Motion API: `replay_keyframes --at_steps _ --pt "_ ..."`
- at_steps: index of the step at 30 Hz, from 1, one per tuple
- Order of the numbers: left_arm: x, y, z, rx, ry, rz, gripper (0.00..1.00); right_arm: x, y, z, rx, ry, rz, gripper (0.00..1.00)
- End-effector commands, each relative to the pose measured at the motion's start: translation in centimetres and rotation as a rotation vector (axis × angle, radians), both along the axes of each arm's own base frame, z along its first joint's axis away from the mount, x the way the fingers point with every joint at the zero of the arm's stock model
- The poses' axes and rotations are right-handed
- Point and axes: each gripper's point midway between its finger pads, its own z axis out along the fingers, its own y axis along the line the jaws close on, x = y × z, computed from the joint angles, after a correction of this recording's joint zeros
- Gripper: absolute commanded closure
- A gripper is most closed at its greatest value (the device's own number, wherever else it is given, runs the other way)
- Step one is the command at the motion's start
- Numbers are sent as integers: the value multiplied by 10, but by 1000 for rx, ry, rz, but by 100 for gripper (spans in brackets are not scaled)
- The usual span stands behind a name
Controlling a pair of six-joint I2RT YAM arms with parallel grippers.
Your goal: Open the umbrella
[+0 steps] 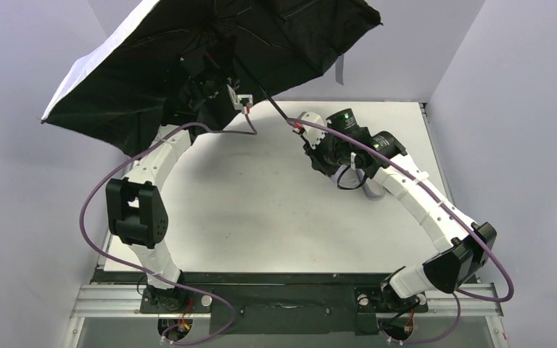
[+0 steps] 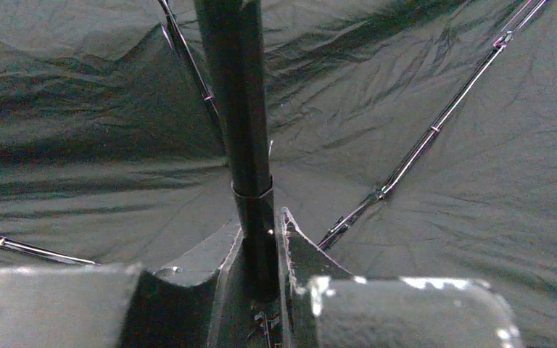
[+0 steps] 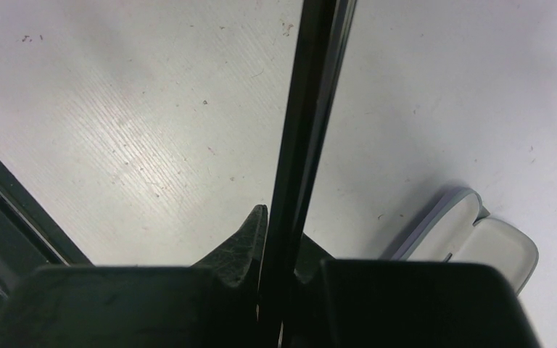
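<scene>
Now the umbrella [image 1: 188, 65] sits spread above the tabletop's [image 1: 261, 210] far-left corner, left claw [image 2: 260, 235] and right claw [image 3: 281, 232] both clamped on its thin shaft [image 3: 308, 109], so any uneven pull between them could bend it.

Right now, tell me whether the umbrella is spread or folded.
Spread: the umbrella canopy fans out wide, and the left wrist view shows ribs extended.

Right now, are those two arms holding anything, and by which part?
Yes, both hold the umbrella by its thin black shaft: the left gripper close under the open canopy, the right gripper farther down.
</scene>
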Motion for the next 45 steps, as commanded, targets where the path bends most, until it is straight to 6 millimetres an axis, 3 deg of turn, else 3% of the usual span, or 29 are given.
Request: replay_keyframes --at_steps 1,6,13,18,20,26,29,35,36,39,45 --pt "-14 238 75 -330 -225 814 90 -144 -65 -19 -237 452 316 100" --pt "-10 173 60 -311 -180 692 81 -131 -31 12 -70 427 362 100" --pt "-28 129 53 -309 -127 570 55 -118 4 37 159 392 398 100" --pt "-44 97 28 -280 -29 432 41 -107 36 63 363 365 374 100" --pt "-51 85 9 -242 43 378 37 -102 47 72 441 356 364 100" --pt "-89 54 -41 -148 272 192 21 -83 79 105 670 310 326 100" --pt "-115 37 -47 -141 370 61 18 -75 91 124 749 265 342 100" --pt "-146 21 -78 -133 561 -38 16 -68 104 155 916 257 327 100" --pt "-149 19 -83 -171 618 -47 16 -68 106 159 942 259 329 100" --pt "-165 20 -74 -349 708 -65 17 -67 110 158 946 265 339 100" --pt "-180 35 -32 -994 968 -135 19 -66 125 155 968 258 378 100"
